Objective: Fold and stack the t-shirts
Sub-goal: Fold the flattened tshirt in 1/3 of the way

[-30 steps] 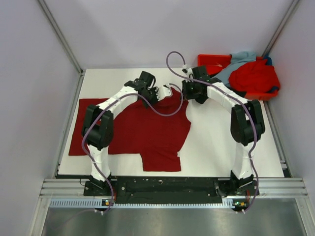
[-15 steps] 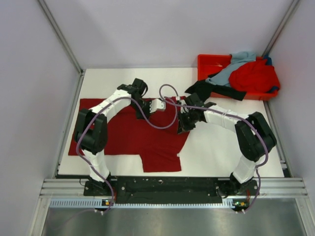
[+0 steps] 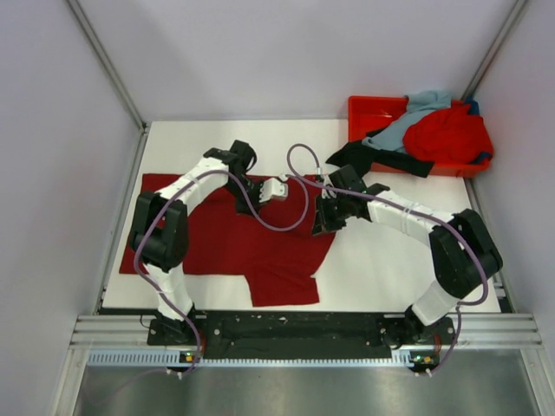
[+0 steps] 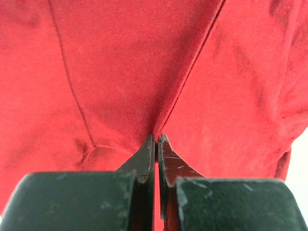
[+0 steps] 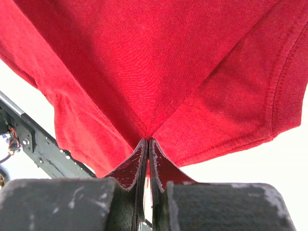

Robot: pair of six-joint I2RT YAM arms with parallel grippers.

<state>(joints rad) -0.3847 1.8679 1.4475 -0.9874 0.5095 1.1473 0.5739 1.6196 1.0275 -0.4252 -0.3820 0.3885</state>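
1. The white table (image 3: 381,260) carries everything; both arms reach out over it from its near edge.
2. The dark crimson t-shirt (image 3: 217,238) lies spread over the left half of the table, reaching from near the left edge to about the middle. One sleeve points toward the arm bases. Its far right part is gathered up under the two grippers.
3. The orange-red tray (image 3: 364,108) sits in the far right corner, well apart from the crimson shirt.
4. The bright red t-shirt (image 3: 447,134) is heaped in the right end of the tray.
5. The pale grey-blue t-shirt (image 3: 408,121) lies crumpled in the tray just left of the red one, touching it.
6. The black t-shirt (image 3: 373,158) spills over the tray's near wall onto the table.
7. The left gripper (image 4: 155,139) has its fingers pressed together on a pinch of crimson cloth, with creases running out from the tips.
8. The right gripper (image 5: 147,142) is likewise clamped on the crimson shirt, near a hemmed edge, and the cloth is drawn into a peak at its tips.
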